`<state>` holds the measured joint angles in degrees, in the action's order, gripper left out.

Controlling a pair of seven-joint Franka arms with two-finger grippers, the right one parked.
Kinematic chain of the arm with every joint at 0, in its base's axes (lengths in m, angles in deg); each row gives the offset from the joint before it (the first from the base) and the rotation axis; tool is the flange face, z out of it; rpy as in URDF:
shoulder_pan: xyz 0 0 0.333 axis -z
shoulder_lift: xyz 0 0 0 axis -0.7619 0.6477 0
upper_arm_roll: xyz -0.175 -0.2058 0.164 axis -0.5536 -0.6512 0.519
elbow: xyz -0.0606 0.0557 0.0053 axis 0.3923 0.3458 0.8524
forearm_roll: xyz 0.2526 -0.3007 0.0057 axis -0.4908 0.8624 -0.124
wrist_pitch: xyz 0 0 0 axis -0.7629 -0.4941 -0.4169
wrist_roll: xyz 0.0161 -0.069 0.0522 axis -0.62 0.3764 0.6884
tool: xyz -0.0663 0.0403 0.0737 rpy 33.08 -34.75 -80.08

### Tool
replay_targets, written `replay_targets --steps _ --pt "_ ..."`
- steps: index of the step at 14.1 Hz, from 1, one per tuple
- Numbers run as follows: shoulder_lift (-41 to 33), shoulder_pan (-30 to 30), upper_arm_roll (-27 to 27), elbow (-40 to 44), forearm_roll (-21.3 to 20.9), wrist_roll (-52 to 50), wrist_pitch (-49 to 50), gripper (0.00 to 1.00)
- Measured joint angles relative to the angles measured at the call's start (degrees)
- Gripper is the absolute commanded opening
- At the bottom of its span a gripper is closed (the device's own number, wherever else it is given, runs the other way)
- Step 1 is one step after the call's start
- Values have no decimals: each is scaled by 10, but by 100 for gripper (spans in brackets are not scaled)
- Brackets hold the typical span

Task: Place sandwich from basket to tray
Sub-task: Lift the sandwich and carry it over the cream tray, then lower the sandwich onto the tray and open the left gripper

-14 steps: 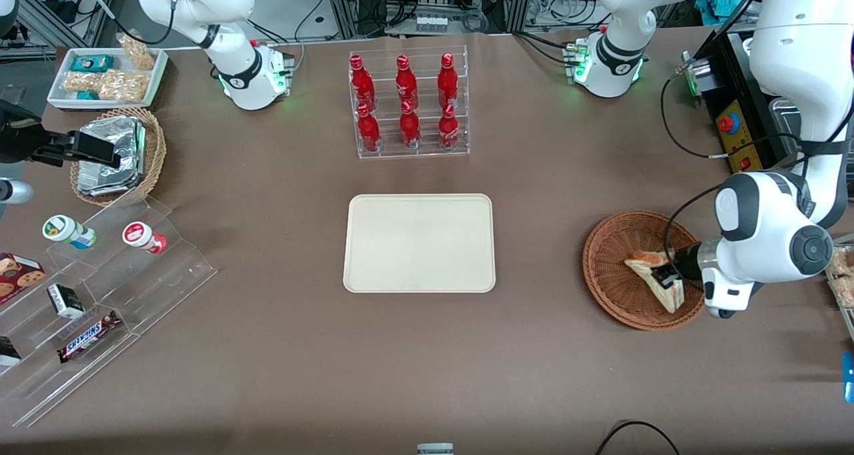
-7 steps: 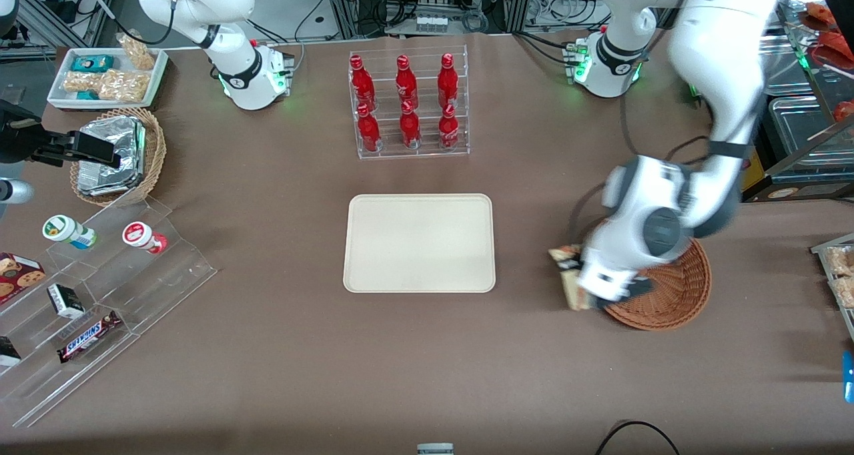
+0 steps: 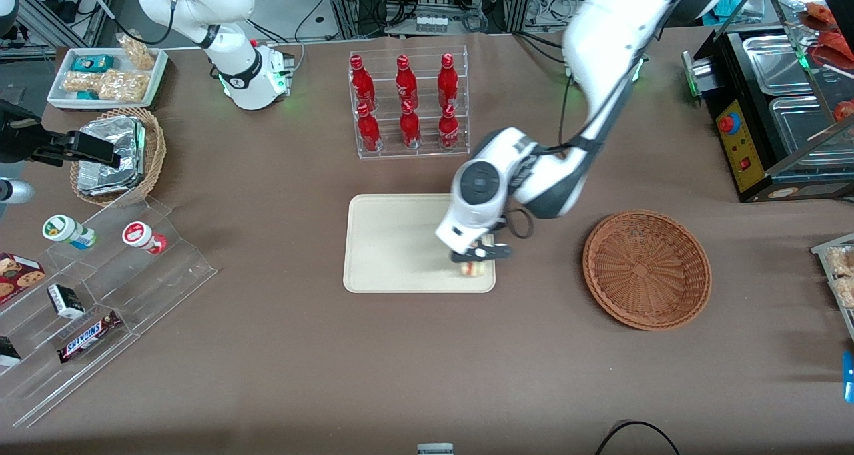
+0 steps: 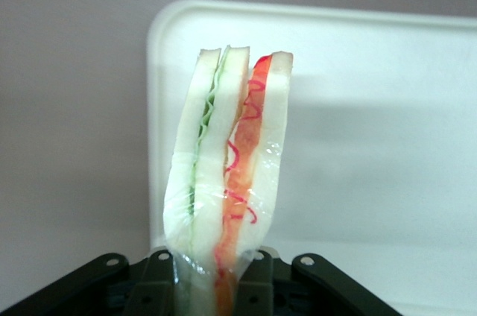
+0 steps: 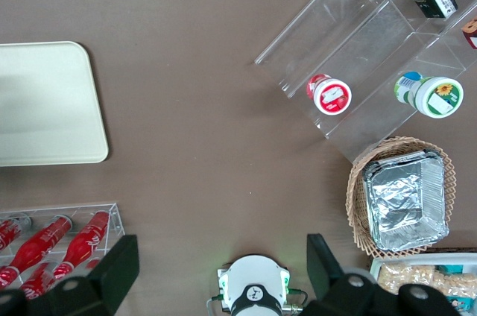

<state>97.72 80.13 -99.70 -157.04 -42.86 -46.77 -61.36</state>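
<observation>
My left gripper (image 3: 475, 259) is shut on the sandwich (image 3: 472, 268) and holds it over the cream-beige tray (image 3: 400, 241), at the tray corner nearest the basket and the front camera. In the left wrist view the sandwich (image 4: 227, 167) is a wrapped wedge of white bread with green and red-orange layers, pinched between the black fingers (image 4: 257, 282), with the tray (image 4: 373, 130) under it. I cannot tell whether the sandwich touches the tray. The reddish-brown wicker basket (image 3: 646, 268) sits beside the tray toward the working arm's end, with nothing in it.
A clear rack of red bottles (image 3: 407, 105) stands farther from the front camera than the tray. A tan basket with foil packets (image 3: 117, 155), a white snack tray (image 3: 107, 75) and clear tiered shelves (image 3: 100, 288) lie toward the parked arm's end. A black appliance (image 3: 767, 108) stands at the working arm's end.
My gripper has lifted the sandwich out of the basket and carried it sideways to over the tray's corner. The basket is left with nothing in it.
</observation>
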Motion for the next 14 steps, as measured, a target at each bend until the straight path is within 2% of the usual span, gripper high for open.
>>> replay_targets --steps 2,6,7,8,9,10,14 --pt "40 34 2 37 -30 -51 -2 20" --pt "111 74 4 131 -40 -117 -12 22" --pt "118 77 4 144 -41 -121 -12 33" --pt "122 79 4 151 -41 -124 -11 57" --pt "123 80 4 154 -41 -126 -11 90" --pt "124 80 4 156 -41 -127 -11 100" --pt "125 79 9 163 -41 -129 -11 100"
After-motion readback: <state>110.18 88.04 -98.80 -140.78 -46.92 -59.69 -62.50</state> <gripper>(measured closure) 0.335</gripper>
